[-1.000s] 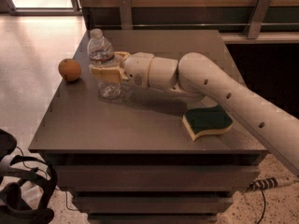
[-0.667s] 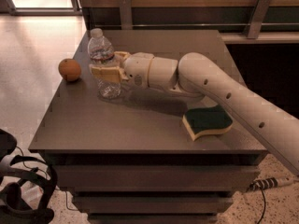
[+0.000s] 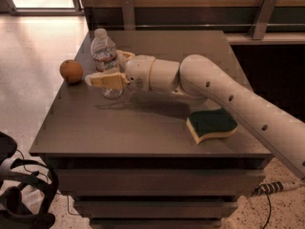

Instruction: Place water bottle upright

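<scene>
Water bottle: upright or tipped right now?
Upright. The water bottle stands with its white cap on top and its base down on the table. The gripper is around its lower half.

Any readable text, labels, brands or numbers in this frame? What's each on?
Small clear ribbed plastic water bottle, white label: red and blue print, too blurred to read.
Cream gripper, at the bottle: no markings seen.
Round orange, green-and-yellow sponge, brown table: no text.
</scene>
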Action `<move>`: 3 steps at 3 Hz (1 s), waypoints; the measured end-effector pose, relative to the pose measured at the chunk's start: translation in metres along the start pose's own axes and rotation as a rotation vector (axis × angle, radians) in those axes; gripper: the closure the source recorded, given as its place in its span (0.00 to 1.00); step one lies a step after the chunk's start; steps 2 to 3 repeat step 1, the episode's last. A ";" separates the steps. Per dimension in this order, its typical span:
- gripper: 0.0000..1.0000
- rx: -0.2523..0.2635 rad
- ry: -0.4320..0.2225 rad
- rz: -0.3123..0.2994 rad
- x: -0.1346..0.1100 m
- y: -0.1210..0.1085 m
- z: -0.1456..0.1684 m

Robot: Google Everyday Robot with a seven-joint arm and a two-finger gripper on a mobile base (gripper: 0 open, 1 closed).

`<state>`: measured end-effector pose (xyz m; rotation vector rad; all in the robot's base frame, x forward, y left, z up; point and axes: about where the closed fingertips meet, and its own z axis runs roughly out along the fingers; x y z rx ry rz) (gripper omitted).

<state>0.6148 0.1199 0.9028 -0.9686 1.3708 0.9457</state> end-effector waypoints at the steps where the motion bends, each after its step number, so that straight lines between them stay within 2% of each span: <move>1: 0.00 -0.001 0.000 0.000 0.000 0.000 0.000; 3: 0.00 -0.001 0.000 0.000 0.000 0.000 0.000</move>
